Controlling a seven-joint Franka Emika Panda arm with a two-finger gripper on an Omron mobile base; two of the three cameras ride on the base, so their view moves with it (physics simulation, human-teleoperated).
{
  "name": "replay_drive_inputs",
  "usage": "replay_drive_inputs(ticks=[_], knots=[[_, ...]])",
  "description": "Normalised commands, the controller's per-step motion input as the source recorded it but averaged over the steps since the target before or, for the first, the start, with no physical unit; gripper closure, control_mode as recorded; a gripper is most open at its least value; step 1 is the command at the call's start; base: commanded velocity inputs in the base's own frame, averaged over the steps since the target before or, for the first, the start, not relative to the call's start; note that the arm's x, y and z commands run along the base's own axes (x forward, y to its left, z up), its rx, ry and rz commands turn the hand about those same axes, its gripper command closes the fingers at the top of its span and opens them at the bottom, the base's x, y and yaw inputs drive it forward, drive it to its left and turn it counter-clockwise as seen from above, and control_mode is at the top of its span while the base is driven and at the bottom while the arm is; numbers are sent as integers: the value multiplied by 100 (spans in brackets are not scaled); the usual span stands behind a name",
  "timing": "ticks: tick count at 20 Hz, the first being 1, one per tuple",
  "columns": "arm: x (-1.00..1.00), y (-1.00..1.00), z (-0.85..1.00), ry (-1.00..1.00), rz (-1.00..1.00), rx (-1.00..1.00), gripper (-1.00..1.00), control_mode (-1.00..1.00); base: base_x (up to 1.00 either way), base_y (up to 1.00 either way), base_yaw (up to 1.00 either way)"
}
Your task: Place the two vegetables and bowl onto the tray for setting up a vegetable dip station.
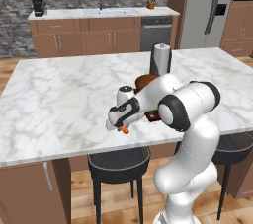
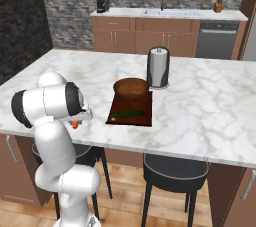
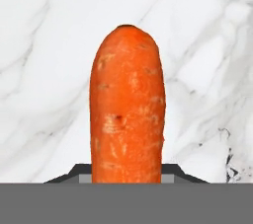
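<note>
Carrot pick-up stage of the dip-station set-up. The carrot (image 3: 128,104) is seen lengthwise at the centre of the hand view, rising between the gripper (image 3: 127,168) fingers against the white marble counter (image 3: 44,45); whether the fingers have closed on it cannot be told. In the right base view the carrot (image 2: 75,124) appears at lower left, well apart from the tray (image 2: 131,109) at centre, on which the wooden bowl (image 2: 131,88) and the cucumber (image 2: 125,114) already lie, beside a paper-towel holder (image 2: 158,67). Judged next: a firm grip is to be secured, and the carrot lifted and carried to a bare part of the tray.
</note>
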Motion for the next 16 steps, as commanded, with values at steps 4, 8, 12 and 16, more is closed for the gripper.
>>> replay_drive_inputs(ticks=[4,8,12,16], knots=[[-13,-21,35,-14,-19,-2,100,-100,0,0,0],[0,-14,32,-10,-32,-6,100,-100,0,0,0],[0,-4,33,-13,-35,-2,100,-100,0,0,0],[0,2,27,-15,-42,0,100,-100,0,0,0]])
